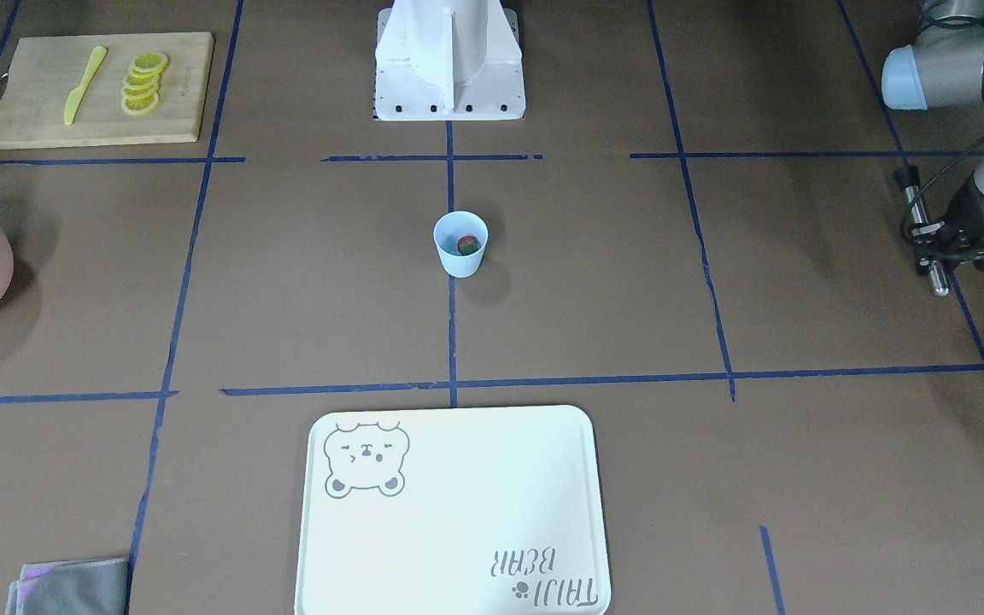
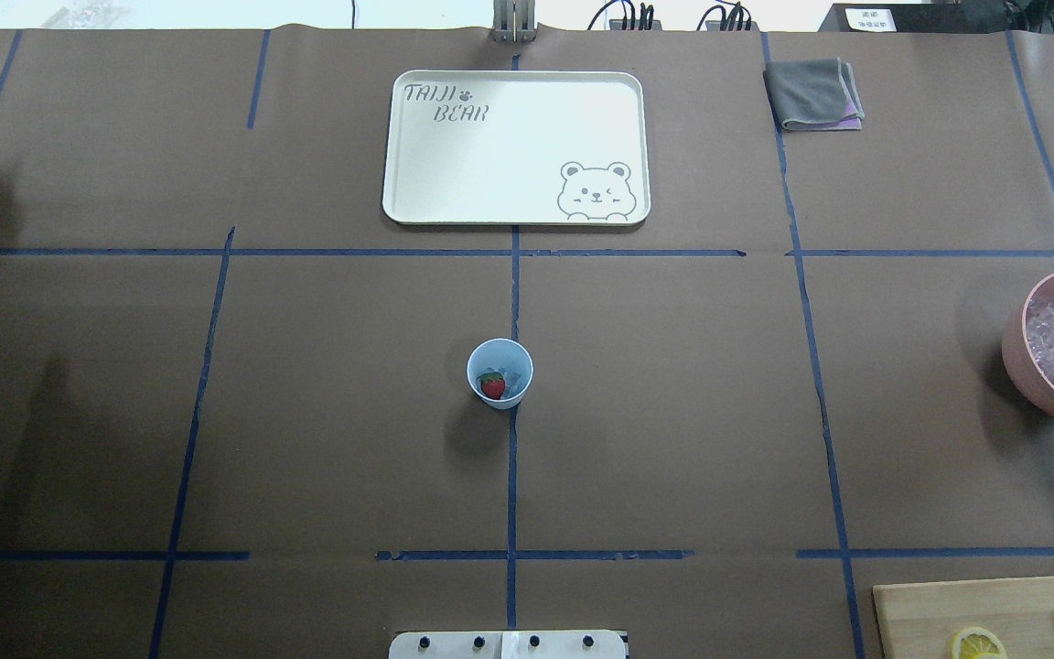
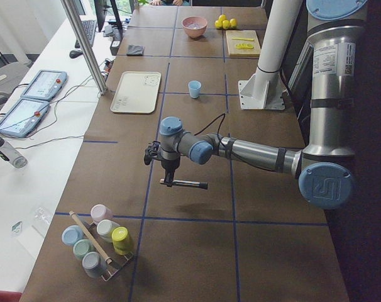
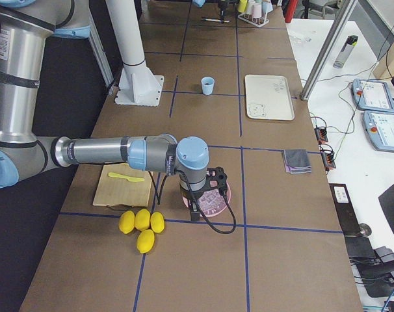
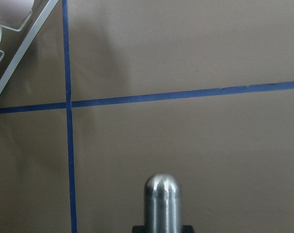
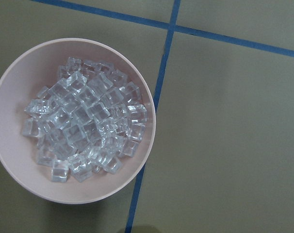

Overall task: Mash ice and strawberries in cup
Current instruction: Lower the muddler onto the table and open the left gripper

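left gripper point(image 1: 926, 237): pinching a steel rod point(image 5: 162, 201) at the table's left end, well apart from the cup; probably the masher.
cup point(image 1: 460, 265): upright at centre, where both arms can reach.
strawberry point(image 2: 492, 386): inside cup, beside ice point(image 2: 514, 376).
bowl point(image 6: 16, 77): far right, full of cubes.
right gripper point(image 4: 197, 207): above bowl; jaws cannot be told.

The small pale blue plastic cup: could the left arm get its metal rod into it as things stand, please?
Probably yes: the small pale blue plastic cup stands upright and open-mouthed, with nothing standing between it and the left gripper, which holds the metal rod.
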